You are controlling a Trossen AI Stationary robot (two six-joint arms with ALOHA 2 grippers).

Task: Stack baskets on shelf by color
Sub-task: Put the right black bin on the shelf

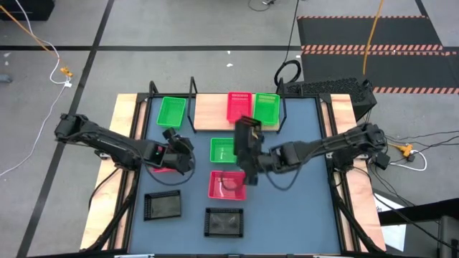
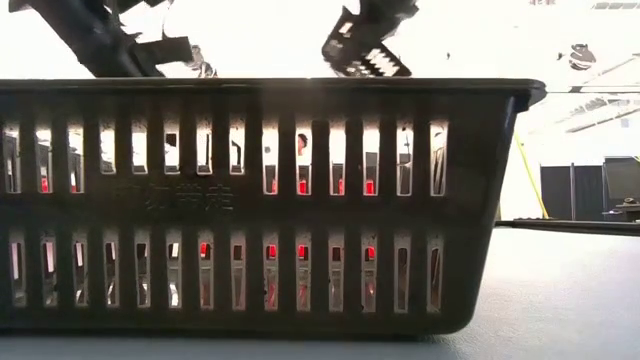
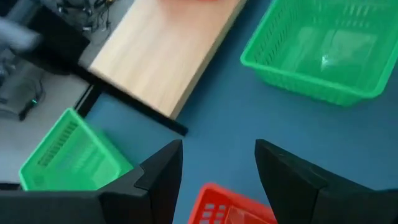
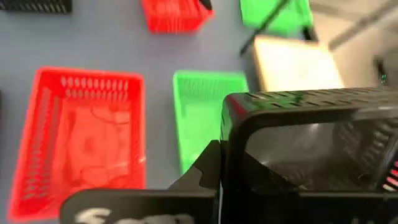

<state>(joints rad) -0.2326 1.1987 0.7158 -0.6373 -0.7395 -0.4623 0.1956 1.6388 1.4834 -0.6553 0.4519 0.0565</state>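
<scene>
My right gripper [image 1: 251,159] is shut on a black basket [image 1: 247,135] and holds it tilted above the table's middle, over a green basket [image 1: 222,150]. The held basket fills the lower right of the right wrist view [image 4: 298,149]. My left gripper [image 1: 177,153] is open above a pink-red basket [image 1: 162,169]; this basket's rim shows between the fingers in the left wrist view [image 3: 230,208]. On the shelf [image 1: 211,111] stand a pink-red basket [image 1: 239,106] and a green basket [image 1: 266,109]. Another green basket [image 1: 171,112] lies left of the shelf board. A pink-red basket [image 1: 226,184] lies on the table's middle.
Two black baskets [image 1: 162,206] [image 1: 224,221] lie near the table's front edge; one fills the low view [image 2: 270,210]. The shelf's black metal posts [image 1: 192,89] rise at the back. The blue-grey tabletop [image 1: 301,208] is bare at the right front.
</scene>
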